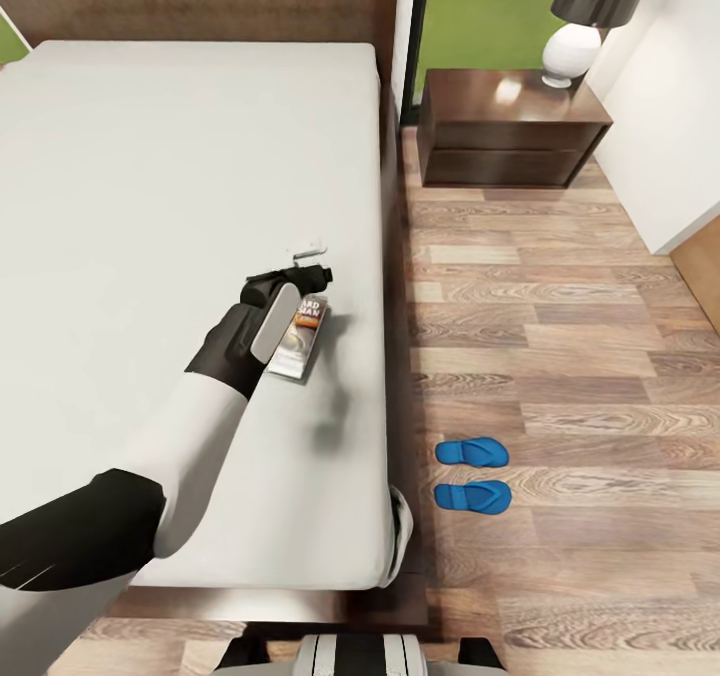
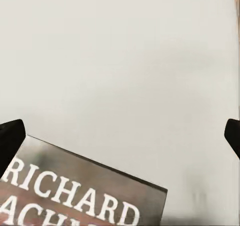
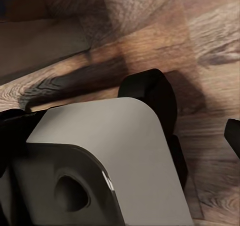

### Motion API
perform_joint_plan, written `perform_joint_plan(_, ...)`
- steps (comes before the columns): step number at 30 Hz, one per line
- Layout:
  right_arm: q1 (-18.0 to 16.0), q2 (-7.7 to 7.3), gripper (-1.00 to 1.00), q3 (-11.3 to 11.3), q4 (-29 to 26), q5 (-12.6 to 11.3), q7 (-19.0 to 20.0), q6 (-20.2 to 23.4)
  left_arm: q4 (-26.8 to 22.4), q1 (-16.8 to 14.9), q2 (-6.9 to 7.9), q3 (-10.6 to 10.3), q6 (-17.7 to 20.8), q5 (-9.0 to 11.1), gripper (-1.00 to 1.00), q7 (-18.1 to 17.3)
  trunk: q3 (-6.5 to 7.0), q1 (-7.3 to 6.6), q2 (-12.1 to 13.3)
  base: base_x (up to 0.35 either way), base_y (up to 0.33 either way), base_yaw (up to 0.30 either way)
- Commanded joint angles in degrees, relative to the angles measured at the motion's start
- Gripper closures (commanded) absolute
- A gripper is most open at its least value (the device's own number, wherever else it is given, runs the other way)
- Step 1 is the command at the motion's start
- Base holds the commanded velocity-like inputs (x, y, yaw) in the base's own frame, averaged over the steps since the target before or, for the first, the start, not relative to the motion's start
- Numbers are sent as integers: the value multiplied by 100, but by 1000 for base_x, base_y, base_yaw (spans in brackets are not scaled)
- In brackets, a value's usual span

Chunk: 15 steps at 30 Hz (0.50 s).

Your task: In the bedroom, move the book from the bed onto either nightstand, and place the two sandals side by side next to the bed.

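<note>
A: Left gripper (image 1: 300,281) is over the book (image 1: 300,334), which lies flat on the bed (image 1: 150,176) near its 3 o'clock edge. The left wrist view shows the fingertips (image 2: 11,138) spread wide, nothing between them, with the book's corner low in frame.

B: So released, not on it yet. Advice for the grasp?

A: It's a thin paperback on a soft mattress. I'd come in low from the bed edge, get one finger under the cover side, and pinch across the short dimension. A pure top-down pinch probably slides off.

B: Right gripper?

A: Can't tell. The right wrist view shows robot body parts and plank floor (image 3: 210,30); one dark tip sits at the frame edge.

B: Drop target?

A: Nightstand (image 1: 510,126) at 1 o'clock in the head view, past the bed's corner, glossy top. A lamp (image 1: 575,51) sits on its far right part, so aim for the bare left half.

B: Sandals?

A: Both sandals (image 1: 472,474) are on the floor at 5 o'clock, side by side, just beside the bed. They look done.
</note>
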Motion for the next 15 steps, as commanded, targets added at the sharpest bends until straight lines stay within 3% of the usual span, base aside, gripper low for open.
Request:
perform_joint_plan(1, -2, -4, -100, 48, 3, -41, 11, -22, 17, -87, 4, -14, 103, 67, -100, 48, -22, 22, -43, 0, 0, 0)
perform_joint_plan(15, -2, -1, -100, 48, 3, -41, 7, -22, 247, -446, 2, -13, 291, 83, -100, 20, -273, 330, -604, 0, 0, 0)
